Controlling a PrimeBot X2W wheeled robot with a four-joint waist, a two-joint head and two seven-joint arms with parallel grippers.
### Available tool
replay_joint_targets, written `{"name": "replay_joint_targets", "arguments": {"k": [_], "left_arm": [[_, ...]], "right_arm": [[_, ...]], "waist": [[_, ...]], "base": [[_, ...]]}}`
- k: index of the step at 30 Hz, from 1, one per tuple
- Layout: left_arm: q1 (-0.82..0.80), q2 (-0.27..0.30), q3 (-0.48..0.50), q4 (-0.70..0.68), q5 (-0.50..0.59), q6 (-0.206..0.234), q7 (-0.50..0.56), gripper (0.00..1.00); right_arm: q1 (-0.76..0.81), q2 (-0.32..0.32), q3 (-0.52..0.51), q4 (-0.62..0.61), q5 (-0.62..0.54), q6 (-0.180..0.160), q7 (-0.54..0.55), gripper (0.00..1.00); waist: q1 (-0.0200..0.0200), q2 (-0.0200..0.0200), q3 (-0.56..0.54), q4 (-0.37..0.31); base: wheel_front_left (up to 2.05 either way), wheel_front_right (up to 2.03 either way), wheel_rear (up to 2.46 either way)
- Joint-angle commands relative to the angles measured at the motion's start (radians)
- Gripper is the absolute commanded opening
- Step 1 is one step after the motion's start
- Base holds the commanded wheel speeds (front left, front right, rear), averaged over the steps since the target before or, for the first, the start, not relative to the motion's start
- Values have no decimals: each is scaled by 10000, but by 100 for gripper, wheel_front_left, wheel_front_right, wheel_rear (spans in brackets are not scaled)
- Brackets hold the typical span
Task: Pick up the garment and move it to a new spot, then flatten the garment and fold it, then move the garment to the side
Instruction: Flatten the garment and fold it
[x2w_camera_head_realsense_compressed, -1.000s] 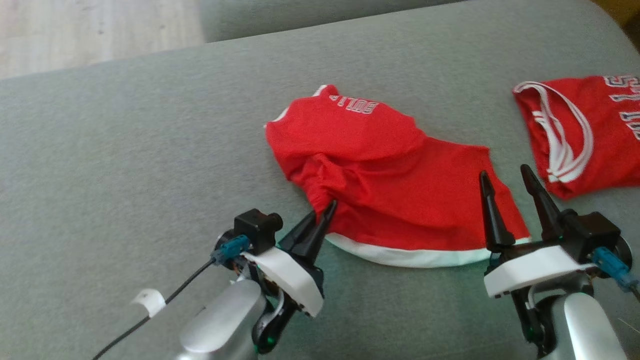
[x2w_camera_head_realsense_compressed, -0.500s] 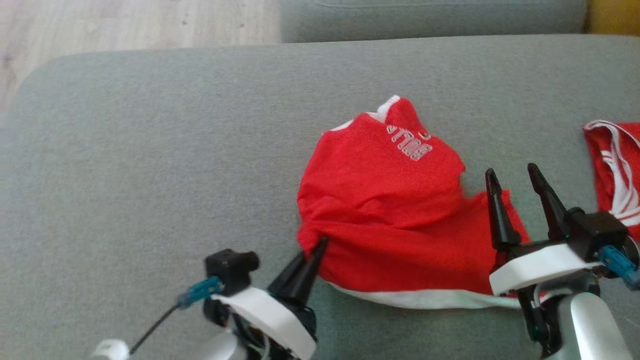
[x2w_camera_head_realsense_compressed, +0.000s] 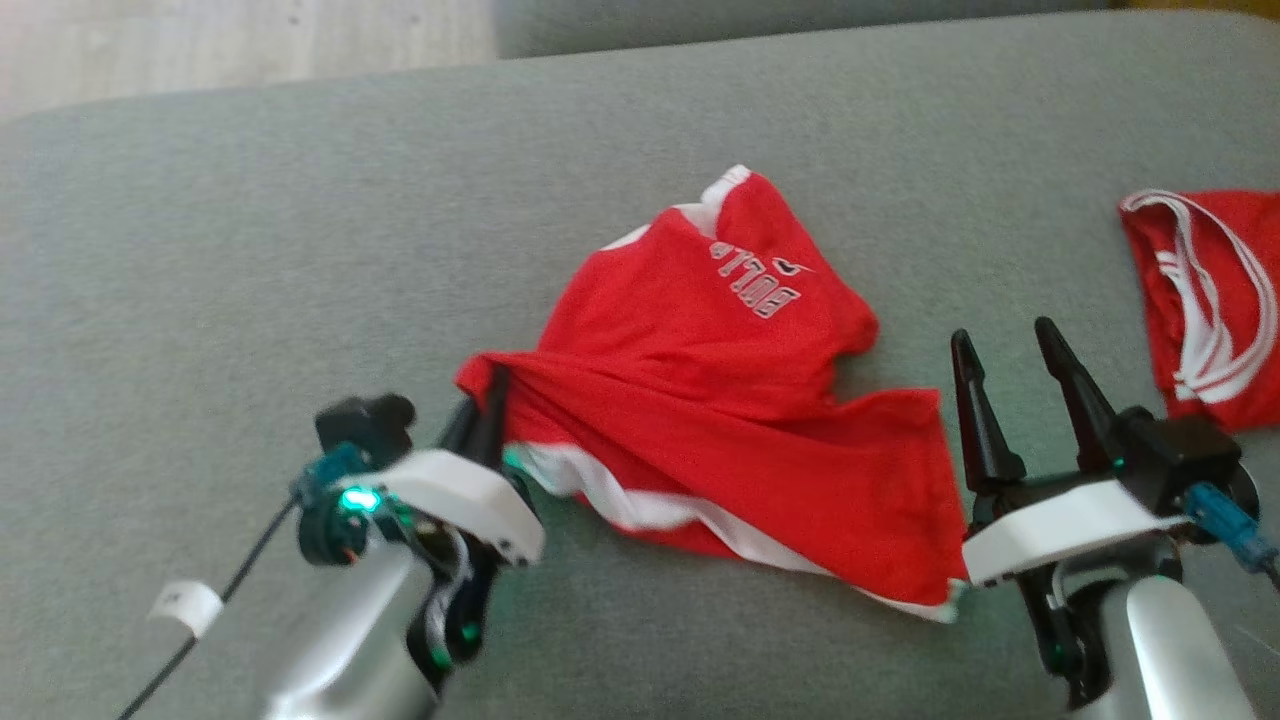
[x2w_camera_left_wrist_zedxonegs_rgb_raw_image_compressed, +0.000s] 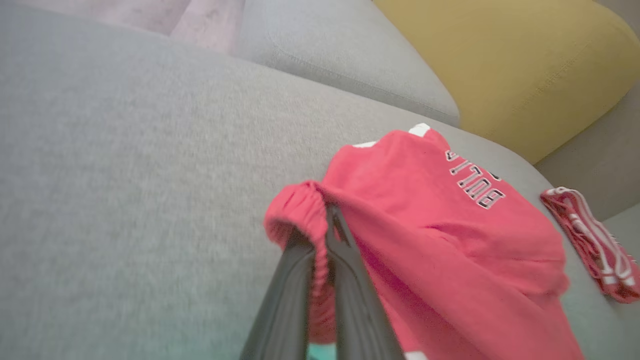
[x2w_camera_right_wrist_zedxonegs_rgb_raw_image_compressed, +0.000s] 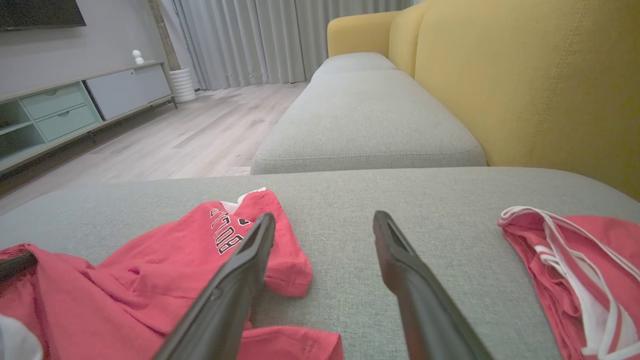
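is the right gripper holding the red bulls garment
No, the right gripper is open, nothing between its fingers; the red bulls garment lies beside it.

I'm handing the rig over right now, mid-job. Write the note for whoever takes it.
Left gripper: shut on the red garment at its bunched left edge, which is lifted.
Right gripper: open, empty, beside the garment's right edge.
Garment: crumpled on the grey cushion; a second red garment lies apart to the right.
Done: grasp made.
Left: set it in a new spot, flatten, fold, move aside.
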Motion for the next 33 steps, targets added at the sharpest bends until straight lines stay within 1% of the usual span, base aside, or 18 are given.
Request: {"name": "replay_joint_targets", "arguments": {"k": [1,6,11,12,13,17,22,30,33], "left_arm": [[-557,60,495,88,132,62,-196,0],[-1373,-3,881,1691,270,68,-923,0],[-1794,-57,950,2612,290,-308,-1360,0],[-1817,-92,933,2706,274,-450,-1433,39],[-1818,-135,908,2773,248,-613,-1496,100],[-1585,-237,768,2799,239,-1157,-1771,100],[-965,-83,781,2464,286,-1558,-2060,100],[263,656,1151,1448,283,-1515,-2193,100],[780,1015,1437,827,280,-1355,-2217,100]], "right_arm": [[-493,-22,270,-385,69,67,-99,100],[-631,-22,387,-325,102,67,-174,100],[-658,-22,393,-205,139,67,-233,100],[-650,-22,383,-179,147,67,-237,100],[-637,-22,375,-156,157,67,-243,100],[-571,-22,326,-89,211,67,-241,100],[-463,-22,185,-74,211,67,-195,100],[-195,-22,52,-79,250,67,-48,100],[-100,-22,47,-122,256,67,31,100]], "waist": [[-1,0,192,-228],[-1,0,366,-498],[-1,0,326,-519],[-1,0,286,-497],[-1,0,236,-468],[-1,0,-22,-312],[-1,0,-393,-80],[-1,0,-897,137],[-1,0,-1023,158]], "base": [[0,0,0],[0,0,0],[0,0,0],[0,0,0],[0,0,0],[0,0,0],[0,0,0],[0,0,0],[0,0,0]]}}
